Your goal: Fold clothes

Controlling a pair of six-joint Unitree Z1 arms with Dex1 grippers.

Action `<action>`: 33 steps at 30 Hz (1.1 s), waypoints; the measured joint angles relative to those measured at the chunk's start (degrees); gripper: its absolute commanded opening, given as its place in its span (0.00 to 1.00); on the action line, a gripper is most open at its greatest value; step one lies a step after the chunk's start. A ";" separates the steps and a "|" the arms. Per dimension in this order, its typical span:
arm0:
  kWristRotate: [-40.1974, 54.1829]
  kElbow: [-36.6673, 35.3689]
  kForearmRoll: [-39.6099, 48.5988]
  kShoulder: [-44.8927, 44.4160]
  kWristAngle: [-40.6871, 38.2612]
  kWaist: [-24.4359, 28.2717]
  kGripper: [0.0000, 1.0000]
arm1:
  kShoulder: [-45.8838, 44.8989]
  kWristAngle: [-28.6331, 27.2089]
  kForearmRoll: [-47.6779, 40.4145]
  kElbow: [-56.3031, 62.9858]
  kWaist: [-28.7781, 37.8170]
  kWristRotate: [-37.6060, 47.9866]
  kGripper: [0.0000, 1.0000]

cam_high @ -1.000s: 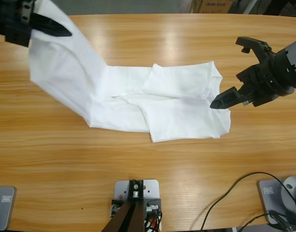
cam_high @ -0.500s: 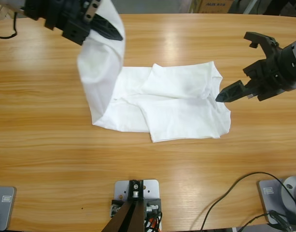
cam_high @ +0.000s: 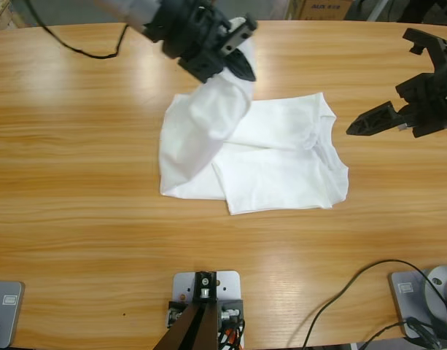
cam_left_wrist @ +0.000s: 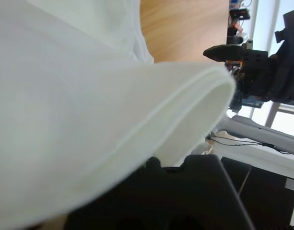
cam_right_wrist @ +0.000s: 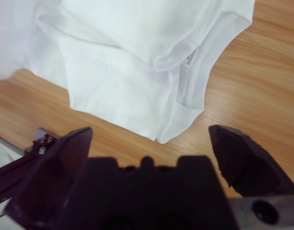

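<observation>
A white T-shirt (cam_high: pixel 281 164) lies partly folded on the middle of the wooden table (cam_high: pixel 77 146). My left gripper (cam_high: pixel 234 62) is shut on one end of the T-shirt, holding it raised above the shirt's back left part, and the cloth hangs down from it. In the left wrist view the folded white T-shirt (cam_left_wrist: pixel 89 120) covers the jaws. My right gripper (cam_high: pixel 379 124) hangs open to the right of the shirt, apart from it. The right wrist view shows the right gripper (cam_right_wrist: pixel 149 129) holding nothing, and past it the T-shirt (cam_right_wrist: pixel 123 57) with its ribbed collar (cam_right_wrist: pixel 197 88) and neck label.
A black cable (cam_high: pixel 77 45) trails over the back left of the table behind the left arm. The right gripper (cam_left_wrist: pixel 252 62) also shows in the left wrist view's background. A cardboard box (cam_high: pixel 321 9) stands beyond the far edge.
My left gripper has carried the lifted end of the T-shirt from the far left rightward over the rest of the shirt. My right gripper has drawn back to the right, away from the collar.
</observation>
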 measured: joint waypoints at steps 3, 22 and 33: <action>0.00 -5.77 3.03 3.16 0.00 -1.39 0.00 | -0.34 0.00 0.00 0.05 -0.63 0.00 0.99; 0.00 -31.36 16.94 21.13 -0.38 -9.79 0.00 | -3.35 0.00 2.24 0.04 -4.19 -1.87 0.99; -0.15 -46.81 26.45 32.66 -0.54 -10.57 0.00 | -4.79 1.55 6.03 -1.44 -4.26 -2.77 1.00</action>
